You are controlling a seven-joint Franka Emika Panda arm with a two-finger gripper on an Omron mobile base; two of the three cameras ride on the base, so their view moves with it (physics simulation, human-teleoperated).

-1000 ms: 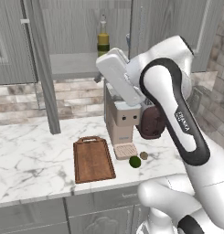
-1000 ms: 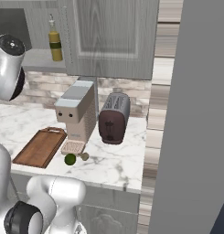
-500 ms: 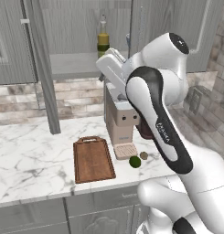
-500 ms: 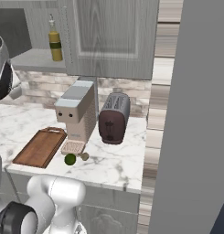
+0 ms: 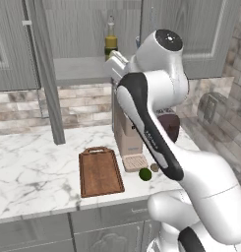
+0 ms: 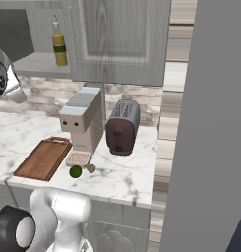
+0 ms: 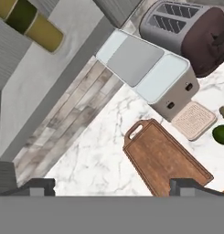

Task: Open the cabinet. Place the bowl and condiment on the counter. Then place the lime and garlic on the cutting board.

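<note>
The cabinet [image 5: 68,44] is seen with its door swung open, and the condiment bottle [image 5: 110,41] stands upright on the grey shelf [image 6: 41,64] inside. On the counter [image 5: 28,172] below, the cutting board [image 5: 100,172] lies flat and bare, its loop handle turned toward the wall. A pale coffee machine [image 6: 82,120] stands just beside the board, with a dark toaster [image 6: 122,128] next to it. The lime [image 5: 145,173] and the garlic [image 5: 155,168] rest on the counter close together in front of the coffee machine, off the board. The pincer [image 7: 112,185] is held high above the counter near the shelf, its jaws spread wide with nothing between them; the two finger tips [image 7: 40,185] are seen well apart in the hand view, above the board's edge. The bowl cannot be made out.
</note>
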